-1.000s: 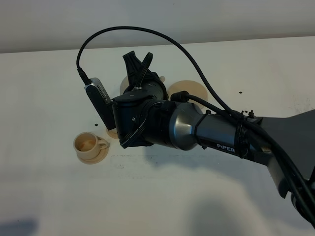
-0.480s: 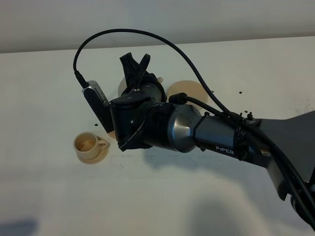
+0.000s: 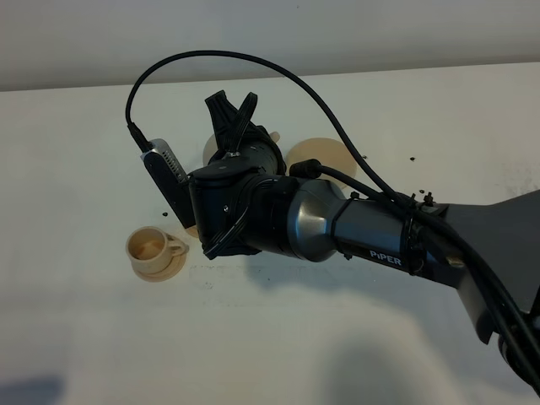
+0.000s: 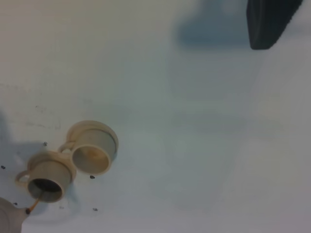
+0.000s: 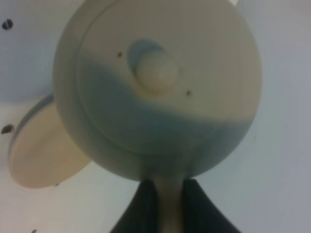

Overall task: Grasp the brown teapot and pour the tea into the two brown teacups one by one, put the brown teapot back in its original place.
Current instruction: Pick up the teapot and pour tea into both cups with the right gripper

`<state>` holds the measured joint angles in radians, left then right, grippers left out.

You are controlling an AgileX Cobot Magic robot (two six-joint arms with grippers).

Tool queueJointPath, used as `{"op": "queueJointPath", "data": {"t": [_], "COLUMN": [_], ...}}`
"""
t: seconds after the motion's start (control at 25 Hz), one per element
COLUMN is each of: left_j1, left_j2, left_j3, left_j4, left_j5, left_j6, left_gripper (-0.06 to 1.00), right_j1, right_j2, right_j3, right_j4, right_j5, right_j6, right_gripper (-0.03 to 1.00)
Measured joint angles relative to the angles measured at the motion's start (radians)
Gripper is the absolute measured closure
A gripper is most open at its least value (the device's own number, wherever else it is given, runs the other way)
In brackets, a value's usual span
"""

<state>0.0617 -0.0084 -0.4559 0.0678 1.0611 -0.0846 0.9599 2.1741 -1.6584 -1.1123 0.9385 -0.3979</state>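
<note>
My right gripper (image 5: 167, 196) is shut on the loop handle of the brown teapot (image 5: 155, 87), whose knobbed lid faces the wrist camera. From above, the right gripper (image 3: 234, 114) reaches across the middle, and the teapot (image 3: 213, 150) shows only at its edges. One brown teacup (image 3: 152, 246) stands on its saucer to the left of the arm. The arm hides the other cup from above. The left wrist view shows both teacups (image 4: 92, 153) (image 4: 46, 180) side by side. The round coaster (image 3: 325, 156) lies bare behind the arm. Only a dark edge piece (image 4: 269, 19) of my left gripper shows, holding nothing.
The white table (image 3: 84, 126) carries small dark specks near the cups and to the right of the coaster. The right arm's black cable (image 3: 253, 63) loops high over the gripper. A pale wall rises at the table's far edge.
The right arm has shifted slightly to the left with the teapot, then held still. The cup on the left has not moved.
</note>
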Motion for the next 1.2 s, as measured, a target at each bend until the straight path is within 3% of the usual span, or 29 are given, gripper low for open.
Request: {"op": "queueJointPath", "data": {"t": [0.96,1.2], "left_j1": [0.0,0.0], "left_j2": [0.0,0.0], "left_j3": [0.0,0.0], "left_j4": [0.0,0.0], "left_j5": [0.0,0.0], "left_j6": [0.0,0.0], "left_gripper": [0.51,0.51], "right_j1": [0.0,0.0], "right_j2": [0.0,0.0], "right_j3": [0.0,0.0], "right_j4": [0.011,0.057], "right_j5": [-0.002,-0.018], "right_j6": [-0.011,0.04], "right_gripper": [0.87,0.87]}}
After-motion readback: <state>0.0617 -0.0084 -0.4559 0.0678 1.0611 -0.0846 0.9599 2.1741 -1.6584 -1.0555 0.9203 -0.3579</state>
